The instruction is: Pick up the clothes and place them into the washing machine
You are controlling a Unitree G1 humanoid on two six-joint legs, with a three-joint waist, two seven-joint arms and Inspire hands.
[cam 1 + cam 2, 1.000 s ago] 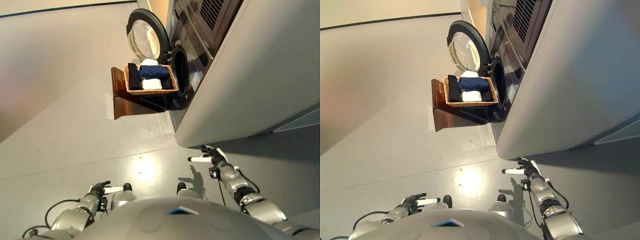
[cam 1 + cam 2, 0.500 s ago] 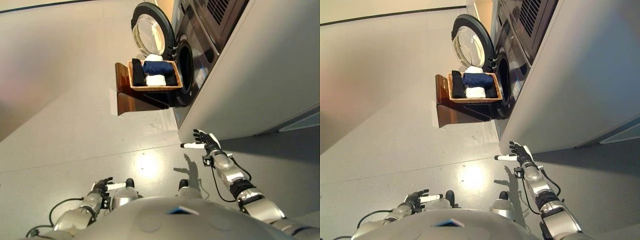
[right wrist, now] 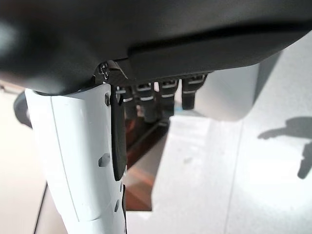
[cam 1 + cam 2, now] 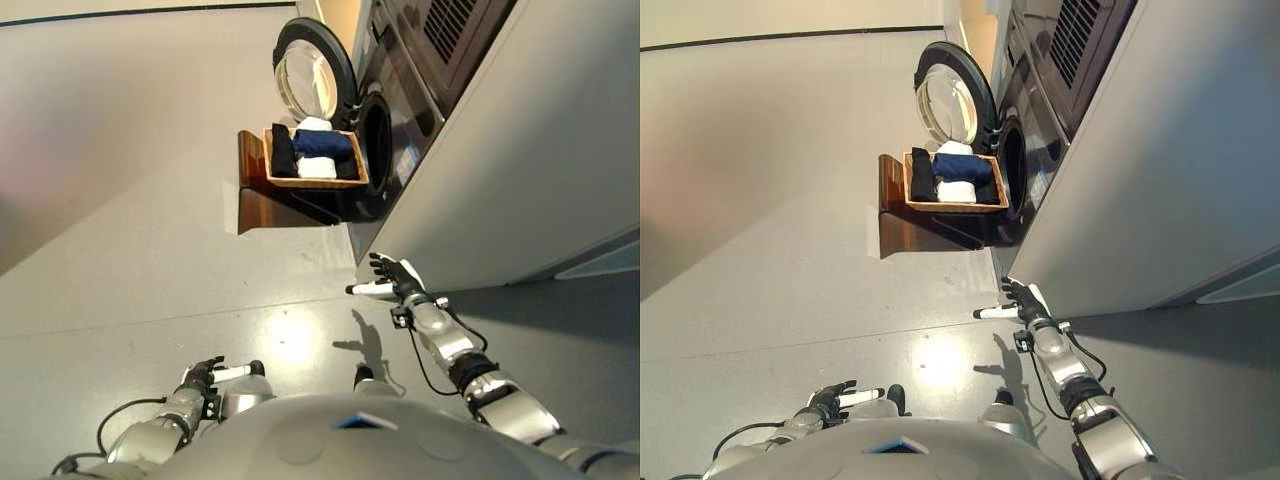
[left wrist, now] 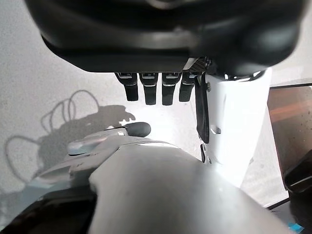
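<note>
Folded clothes (image 4: 315, 155) in wicker basket (image 4: 312, 182) on wooden stand (image 4: 270, 200), beside open washing machine (image 4: 385, 140) drum. Right hand (image 4: 395, 280) raised, fingers apart, empty, well short. Left hand (image 4: 205, 377) low, fingers relaxed.

Drum interior of washer (image 4: 372, 150) dark, contents indistinguishable. Washer top cut off by upper edge. Clothes (image 4: 315, 153) in basket (image 4: 300, 182) black, navy and white. Basket's stand (image 4: 262, 200) partly hidden beneath it.

No text, label, number or sign can be read anywhere in these views.
</note>
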